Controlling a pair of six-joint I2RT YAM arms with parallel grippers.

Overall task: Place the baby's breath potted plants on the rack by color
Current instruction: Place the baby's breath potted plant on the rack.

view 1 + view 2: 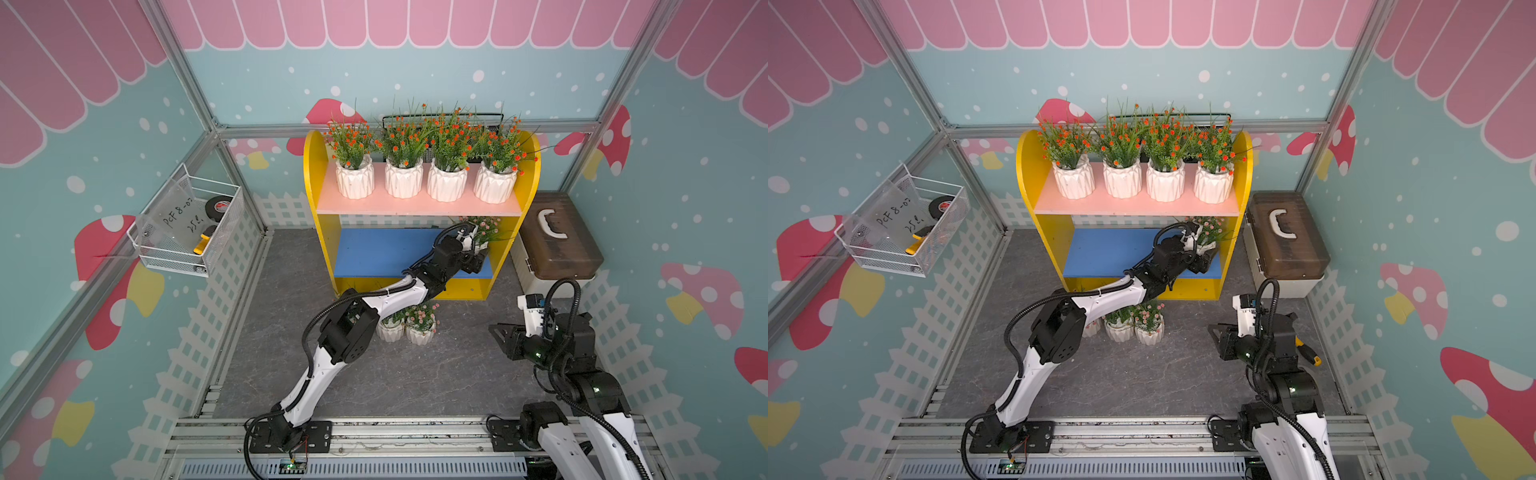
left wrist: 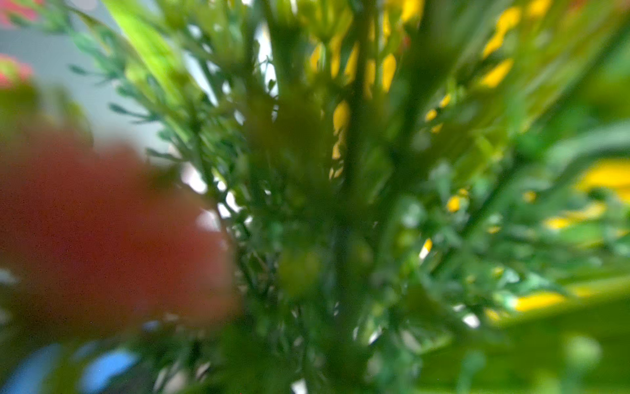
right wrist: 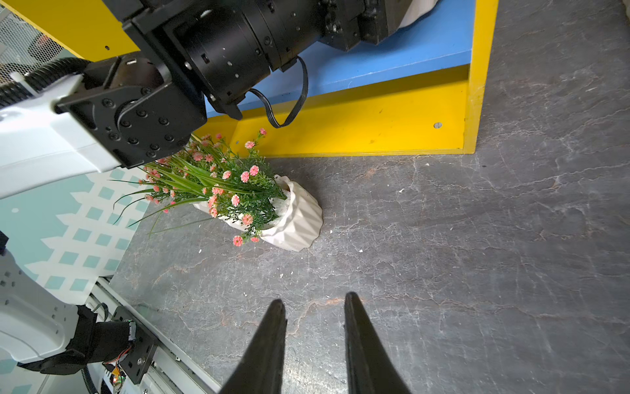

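The left gripper (image 1: 478, 251) has its fingers either side of a white ribbed pot. As far as the top views show they are pinching it, while its wrist view is all blurred foliage. That pink-flowered plant (image 1: 484, 227) leans over the blue shelf (image 1: 382, 251), at 4 o'clock in the rack (image 1: 311, 178). The right gripper (image 3: 314, 298) hangs over the bench (image 3: 477, 273), fingers spread with nothing between them. Three more pink-flowered plants (image 1: 1148, 322) stand on the bench at the rack's 6 o'clock, and four orange-flowered plants (image 1: 446, 143) fill the pink shelf (image 1: 415, 205). The pots look light and rigid, the sprigs soft and springy. The place to grip is across the faceted pot wall, because the foliage would bend and let the pot tip.
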